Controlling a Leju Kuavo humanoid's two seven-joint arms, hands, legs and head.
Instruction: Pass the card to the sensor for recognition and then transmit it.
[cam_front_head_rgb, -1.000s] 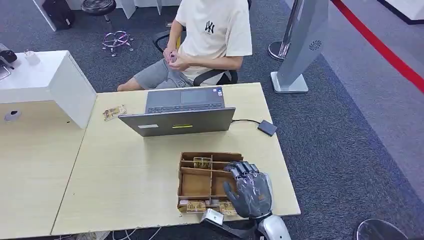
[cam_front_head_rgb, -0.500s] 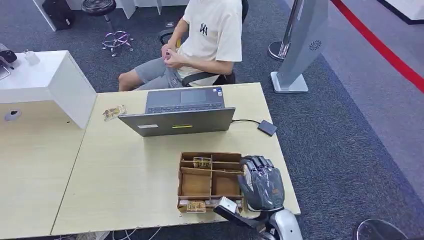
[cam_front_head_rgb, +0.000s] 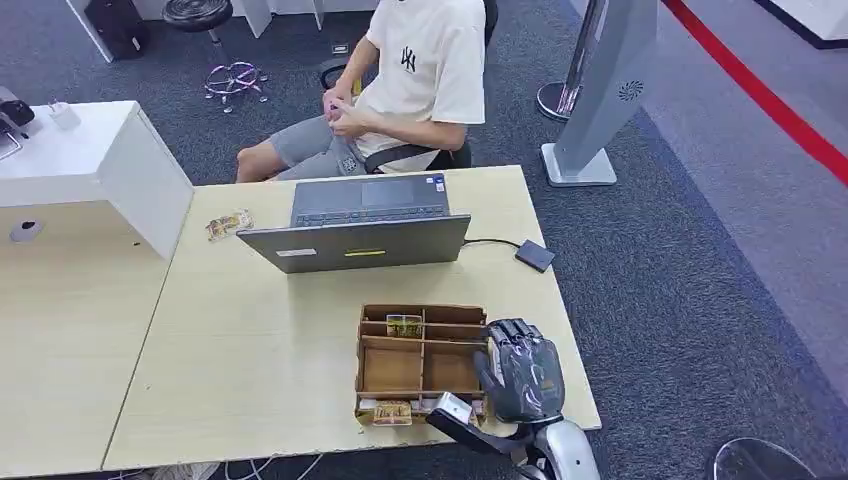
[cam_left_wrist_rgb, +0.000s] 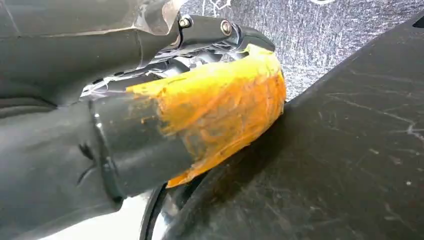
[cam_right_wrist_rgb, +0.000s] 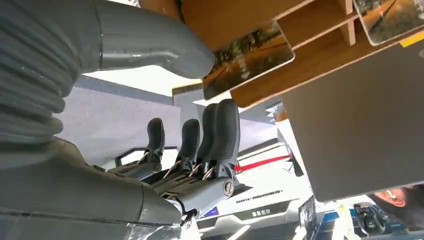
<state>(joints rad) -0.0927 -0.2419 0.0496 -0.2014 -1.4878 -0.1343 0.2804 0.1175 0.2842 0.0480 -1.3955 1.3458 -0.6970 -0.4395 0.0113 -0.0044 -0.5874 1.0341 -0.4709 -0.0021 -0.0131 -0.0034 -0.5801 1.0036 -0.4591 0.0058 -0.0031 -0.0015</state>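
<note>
Wooden desk (cam_front_head_rgb: 260, 330), light-toned, bearing all task items; a second desk (cam_front_head_rgb: 60, 330) adjoins it on the left. A seated person (cam_front_head_rgb: 400, 90) faces the far edge, hands together at the lap. An open grey laptop (cam_front_head_rgb: 365, 222) stands at mid-desk, its screen back toward the robot. A cable runs from it to a small dark sensor pad (cam_front_head_rgb: 535, 256) lying flat near the desk's right edge.

Cardboard divided tray (cam_front_head_rgb: 415, 365), at the near right of the desk. One card (cam_front_head_rgb: 404, 325) stands in the tray's far compartment; another card (cam_front_head_rgb: 392, 411) sits in the near-edge slot; a loose card (cam_front_head_rgb: 229, 224) lies at the far left of the desk, well apart.

Right hand (cam_front_head_rgb: 525, 368), just beside the tray's right wall, back of the hand upward, fingers bent forward and held close together. In the right wrist view the fingers (cam_right_wrist_rgb: 220, 135) are bent, the thumb (cam_right_wrist_rgb: 150, 45) spread apart from them and lying near a card (cam_right_wrist_rgb: 247, 57) at the tray edge; nothing is gripped.

Left hand (cam_left_wrist_rgb: 150, 115), seen close in the left wrist view with an orange-covered tip; how far it is open cannot be told.
</note>
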